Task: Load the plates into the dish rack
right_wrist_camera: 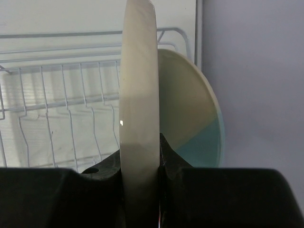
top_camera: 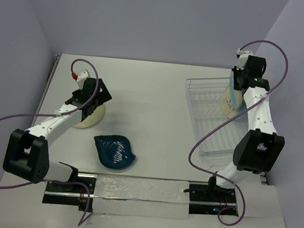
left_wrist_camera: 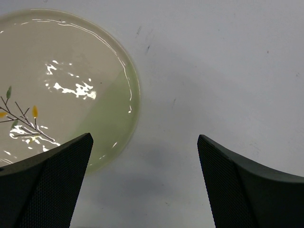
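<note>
Nearest the arm bases, one dark teal leaf-shaped dish [top_camera: 115, 152] lies flat on the tabletop [top_camera: 159, 93], apart from everything else. Just beyond it to the left sits one round sprig plate [top_camera: 89, 120], cream with a paler yellow-green band and a dark twig. The overhead view hides most of it under the arm, and the left wrist view cuts it off at the frame's left edge. The left end effector [left_wrist_camera: 144, 142] hangs over this plate's right rim with its fingers spread wide, gripping nothing; only the finger ends show. Farther back on the right stands one dish rack [top_camera: 192, 115] of thin pale wire. Over its far right side the right end effector [right_wrist_camera: 141, 161] pinches a held plate [right_wrist_camera: 139, 85] on edge, its fingers pressed against both faces. This plate appears edge-on in the right wrist view, a cream strip, but from above part of its face shows, cream with a light blue band. Right behind it is a standing plate [right_wrist_camera: 190, 118], cream with a light blue wedge, also on edge beside the rack's end wires. The fingers hide the feet of both, so which slot either occupies cannot be told, and from above the held plate overlaps the standing one. The count is three round plates, one leaf dish and one rack.
</note>
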Motion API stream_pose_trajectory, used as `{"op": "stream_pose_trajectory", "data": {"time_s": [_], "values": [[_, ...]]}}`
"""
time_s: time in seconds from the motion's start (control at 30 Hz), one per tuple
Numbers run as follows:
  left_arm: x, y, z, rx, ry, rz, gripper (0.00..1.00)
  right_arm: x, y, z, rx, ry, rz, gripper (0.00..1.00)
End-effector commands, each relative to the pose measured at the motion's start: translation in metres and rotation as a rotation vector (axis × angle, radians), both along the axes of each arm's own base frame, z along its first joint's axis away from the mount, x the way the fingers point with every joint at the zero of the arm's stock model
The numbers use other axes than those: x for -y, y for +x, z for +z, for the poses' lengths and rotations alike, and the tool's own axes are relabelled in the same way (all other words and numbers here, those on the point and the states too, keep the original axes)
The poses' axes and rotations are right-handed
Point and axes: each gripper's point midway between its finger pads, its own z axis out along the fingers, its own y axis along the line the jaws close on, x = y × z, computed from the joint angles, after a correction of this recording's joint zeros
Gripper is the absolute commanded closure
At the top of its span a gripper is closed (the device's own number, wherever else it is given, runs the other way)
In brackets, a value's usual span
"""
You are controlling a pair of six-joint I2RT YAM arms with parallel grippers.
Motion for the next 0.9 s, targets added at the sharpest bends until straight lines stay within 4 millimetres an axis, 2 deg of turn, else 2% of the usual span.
{"op": "stream_pose_trajectory", "data": {"time_s": [0.0,0.17,0.3,0.5,0.63,0.87], "values": [[-0.011,0.006,0.03,0.073,-0.009,0.057,0.01,0.001,0.023,0.057,0.194,-0.043,0.085,1.0],[-0.014,0.005,0.033,0.083,-0.009,0.068,0.01,-0.001,0.024,0.05,0.185,-0.031,0.096,1.0],[-0.016,0.003,0.033,0.085,-0.005,0.074,0.01,0.003,0.026,0.057,0.206,-0.042,0.075,1.0],[-0.015,0.005,0.036,0.09,-0.01,0.068,0.01,0.009,0.022,0.083,0.263,-0.081,0.049,1.0],[-0.013,0.006,0.04,0.1,-0.015,0.061,0.01,0.008,0.017,0.108,0.315,-0.1,0.052,1.0],[-0.008,0.007,0.04,0.105,-0.038,0.042,0.01,-0.008,0.0,0.128,0.351,-0.082,0.114,1.0]]}}
